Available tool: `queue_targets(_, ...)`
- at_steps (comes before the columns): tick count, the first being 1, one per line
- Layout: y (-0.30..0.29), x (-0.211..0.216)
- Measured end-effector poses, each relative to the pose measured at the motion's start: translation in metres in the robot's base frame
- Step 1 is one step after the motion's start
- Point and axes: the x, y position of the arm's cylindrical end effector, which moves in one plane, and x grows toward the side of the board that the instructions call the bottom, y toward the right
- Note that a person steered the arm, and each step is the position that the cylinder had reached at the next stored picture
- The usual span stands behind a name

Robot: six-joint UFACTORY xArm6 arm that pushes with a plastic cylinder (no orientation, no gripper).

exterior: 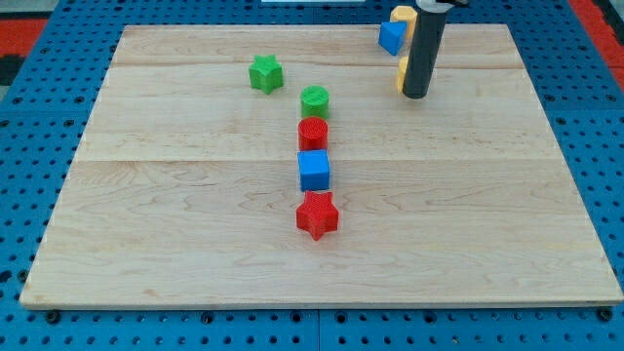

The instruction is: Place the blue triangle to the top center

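So there are no jaws on this rig at all, nothing opening or closing and nothing being held, just the straight dark rod ending in my tip (415, 96). My tip is sitting on the pale wooden board (195, 244) up near the view's top right. Right at the rod's left edge a small yellow block (402, 72) is peeking out, looks like it's touching or very nearly, and most of it is hiding behind the rod so I can't call the shape.

Just up and left of that, the blue triangle block (392, 37) is lying near the board's top edge, right of centre, a bit apart from my tip. An orange-yellow block (402, 15) is sitting just above it at the very top edge, partly covered by the rod, shape unclear.

Further out toward the middle, a column is running down the board: green cylinder (314, 100), red cylinder (313, 133) touching below it, then a blue cube (314, 170), then a red star (317, 214). A green star (265, 73) is sitting off on its own up and left of the column.
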Motion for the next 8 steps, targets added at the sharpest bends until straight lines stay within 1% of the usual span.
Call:
queue_targets(1,0.023,0.01)
queue_targets(2,0.054,-0.018)
queue_targets(4,0.054,-0.103)
queue_targets(5,0.054,-0.137)
queue_targets(6,0.049,-0.139)
queue_targets(8,-0.018,-0.11)
